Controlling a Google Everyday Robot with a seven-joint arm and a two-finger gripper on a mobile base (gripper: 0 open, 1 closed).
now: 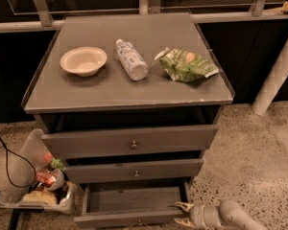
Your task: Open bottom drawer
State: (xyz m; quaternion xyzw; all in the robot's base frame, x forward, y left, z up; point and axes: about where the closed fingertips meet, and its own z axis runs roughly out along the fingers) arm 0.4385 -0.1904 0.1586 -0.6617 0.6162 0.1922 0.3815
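Observation:
The bottom drawer (129, 218) of the grey cabinet is pulled out, showing its shallow grey inside (134, 198); its slim front panel runs along the frame's bottom edge. My gripper (183, 214) is at the drawer's right front corner, its pale fingers (185, 207) spread apart with the drawer's front panel between them. The arm (230, 215) comes in from the lower right. The middle drawer (134, 170) and the top drawer (132, 142) stand slightly out, each with a small round knob.
On the cabinet top (105, 92) lie a beige bowl (83, 60), a plastic bottle on its side (131, 59) and a green snack bag (185, 64). A clear bin of packets (36, 188) and a black cable (7, 159) are on the floor at left. A white pole (276, 73) stands at right.

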